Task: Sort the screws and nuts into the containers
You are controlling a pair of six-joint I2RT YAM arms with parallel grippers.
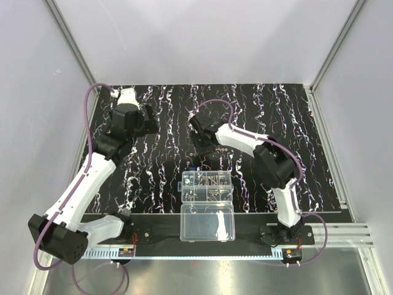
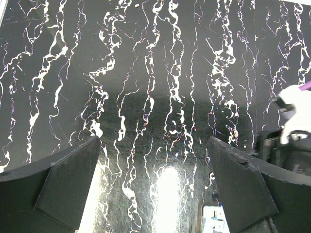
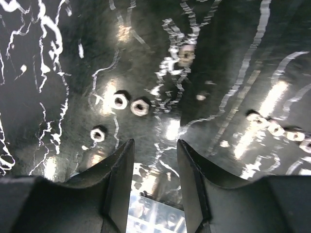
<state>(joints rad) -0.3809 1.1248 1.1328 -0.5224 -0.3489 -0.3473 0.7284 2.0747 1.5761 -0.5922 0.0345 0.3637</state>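
Observation:
Three silvery hex nuts [image 3: 140, 107] lie loose on the black streaked mat just ahead and left of my right gripper [image 3: 154, 145], and another nut [image 3: 186, 55] lies farther out. The right jaws stand apart over bare mat with nothing between them. A row of several more small silvery pieces [image 3: 277, 128] sits to the right. The containers [image 1: 207, 186] are the compartments of a clear organizer box just near of the right gripper [image 1: 201, 149]; some hold pale slim screws [image 1: 216, 180]. My left gripper [image 2: 153, 141] hovers wide open over bare mat at the far left [image 1: 142, 120].
The undivided clear lid half [image 1: 207, 222] lies open towards the arm bases. The mat [image 1: 288, 129] ends at metal rails left and right, with white walls around. In the left wrist view the right arm [image 2: 291, 131] shows at the right edge.

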